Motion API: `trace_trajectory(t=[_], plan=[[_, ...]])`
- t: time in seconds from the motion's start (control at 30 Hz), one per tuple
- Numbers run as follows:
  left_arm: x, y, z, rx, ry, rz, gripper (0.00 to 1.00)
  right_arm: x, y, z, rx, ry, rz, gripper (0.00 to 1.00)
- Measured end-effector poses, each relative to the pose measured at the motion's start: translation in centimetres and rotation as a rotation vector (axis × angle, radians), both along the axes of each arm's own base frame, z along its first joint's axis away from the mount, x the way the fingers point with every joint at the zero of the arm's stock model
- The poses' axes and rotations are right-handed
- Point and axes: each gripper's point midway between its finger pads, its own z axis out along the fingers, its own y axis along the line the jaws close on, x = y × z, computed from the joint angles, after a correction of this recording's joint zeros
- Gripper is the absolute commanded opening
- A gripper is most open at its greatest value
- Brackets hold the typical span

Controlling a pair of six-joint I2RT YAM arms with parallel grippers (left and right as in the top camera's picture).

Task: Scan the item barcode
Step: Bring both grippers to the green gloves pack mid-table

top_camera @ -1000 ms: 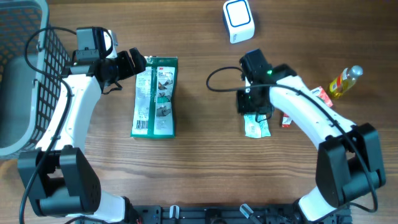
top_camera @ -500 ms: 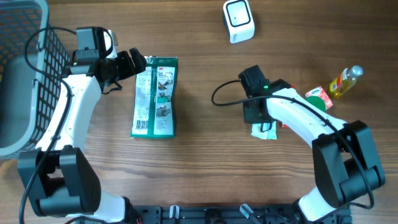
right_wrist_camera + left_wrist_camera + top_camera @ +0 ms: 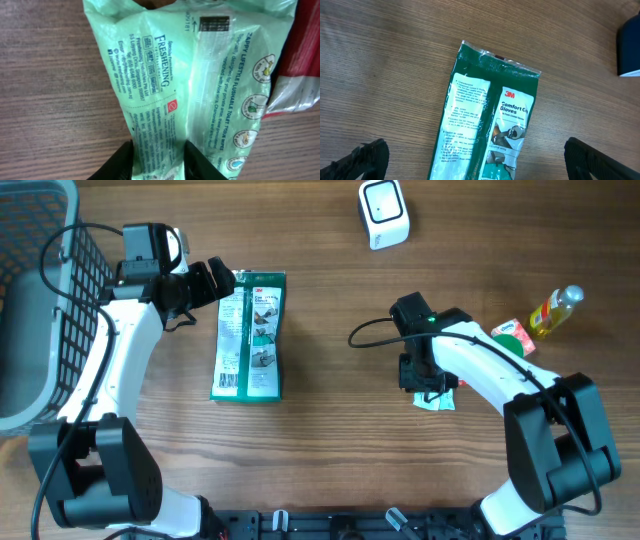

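Overhead: I see the right gripper (image 3: 428, 383) down on the pale green plastic wipes packet (image 3: 440, 399), right of table centre. The left gripper (image 3: 222, 283) sits beside the dark green glove pack (image 3: 250, 335).

Left wrist: fingers (image 3: 365, 160) spread fully, holding nothing.

Right wrist: black fingers (image 3: 120, 161) pinch the packet's edge.
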Motion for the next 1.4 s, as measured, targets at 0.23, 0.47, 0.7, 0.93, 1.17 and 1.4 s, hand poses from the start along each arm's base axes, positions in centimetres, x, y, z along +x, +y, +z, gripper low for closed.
trace_trajectory(t=[0.23,0.47,0.7,0.93,1.17,1.4], plan=[[0.0,0.0,0.0,0.000,0.000,0.000,1.00,0.4,-1.4,0.3,-0.086,-0.005,0.119,0.19],[0.0,0.0,0.0,0.000,0.000,0.000,1.00,1.0,-4.1,-0.1,-0.165,-0.025,0.125,0.23],[0.0,0.0,0.0,0.000,0.000,0.000,1.00,0.8,-7.5,0.3,-0.164,0.015,-0.004,0.53],[0.0,0.0,0.0,0.000,-0.001,0.000,1.00,6.8,3.4,6.6,0.357,-0.100,0.029,1.00],[0.0,0.0,0.0,0.000,0.000,0.000,1.00,7.2,12.7,6.1,0.606,-0.194,0.089,0.97],[0.4,0.0,0.2,0.001,-0.019,0.000,1.00,6.4,14.1,2.8,0.650,-0.248,0.099,0.96]])
